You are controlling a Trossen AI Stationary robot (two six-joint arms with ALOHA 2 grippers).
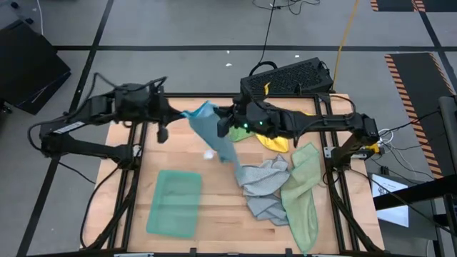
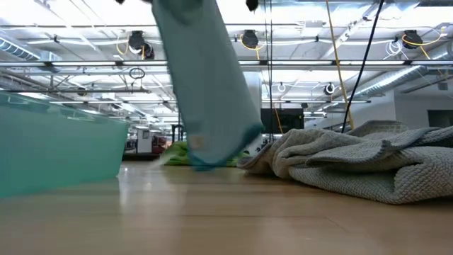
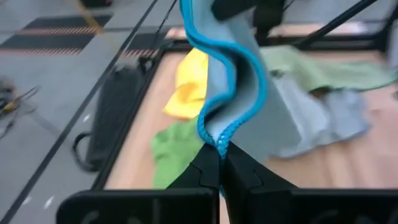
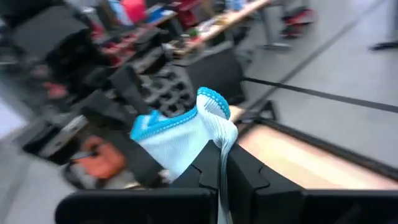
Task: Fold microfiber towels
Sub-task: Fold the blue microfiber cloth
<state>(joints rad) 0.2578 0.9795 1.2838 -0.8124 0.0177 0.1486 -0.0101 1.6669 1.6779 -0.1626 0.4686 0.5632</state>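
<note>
A light blue towel hangs above the middle of the table between my two grippers. My left gripper is shut on its upper left end, my right gripper shut on its upper right end. In the low view the towel hangs as a long strip; whether its lower end touches the table I cannot tell. A teal bin stands at the near left. Grey, pale sage, yellow and bright green towels lie crumpled on the right. My left gripper pinches the blue towel's stitched hem between its two shut fingers, coming from the table's left and slanting a little down. The cloth curls away from the fingers toward the other gripper and hangs slack below. My right gripper pinches the towel near a stitched corner between its two shut fingers, about level, from the table's right. The corner stands up past the fingers; the rest drops below them.
A black thing with a loop handle sits at the table's far edge behind the right arm. The towel pile fills the right half. Bare wood shows between the teal bin and the pile. A small white bit lies mid-table.
</note>
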